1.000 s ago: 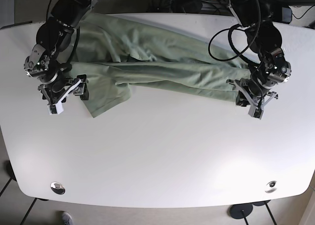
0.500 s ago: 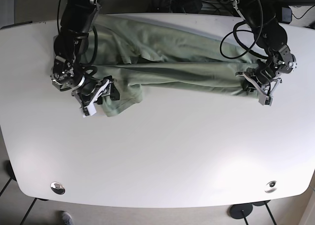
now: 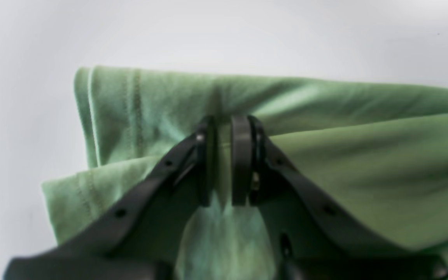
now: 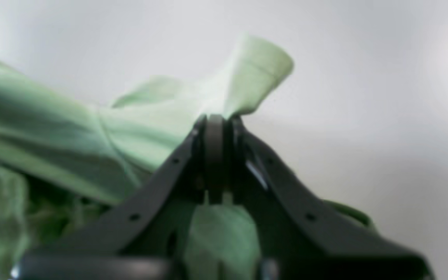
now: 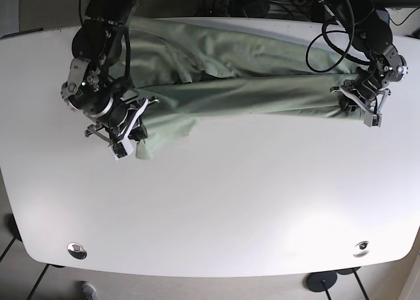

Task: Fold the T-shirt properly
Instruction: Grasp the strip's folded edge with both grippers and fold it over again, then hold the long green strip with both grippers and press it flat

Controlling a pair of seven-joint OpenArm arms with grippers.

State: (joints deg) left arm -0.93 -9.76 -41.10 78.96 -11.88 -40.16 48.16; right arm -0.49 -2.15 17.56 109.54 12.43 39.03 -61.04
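Base view shows the green T-shirt [image 5: 243, 93] stretched in a long rumpled band across the far half of the white table [image 5: 216, 208], running from the upper left toward the right edge, with a loose flap hanging down toward the viewer at its left end. Near that flap the right gripper [image 5: 128, 132] sits at the cloth's lower left corner, its dark arm [image 5: 98, 44] reaching down from the top left over the fabric. At the opposite end the left gripper [image 5: 367, 109] meets the shirt's right tip, under a coil of black cable [image 5: 328, 34]. Left wrist view has the left gripper [image 3: 224, 159] clamped on a pinch of the T-shirt [image 3: 325, 128], a strip of green showing between the two near-touching black fingers [image 3: 241, 159]; a stitched hem [image 3: 130, 101] lies folded just to the left, over pale table [image 3: 224, 35]. Right wrist view is soft and blurred, yet the right gripper [image 4: 215, 155] reads as closed tight on the T-shirt [image 4: 72, 128], a small peak of cloth [image 4: 259, 74] standing up just past the tips, with green fabric bunched to the left and bare table [image 4: 383, 97] to the right
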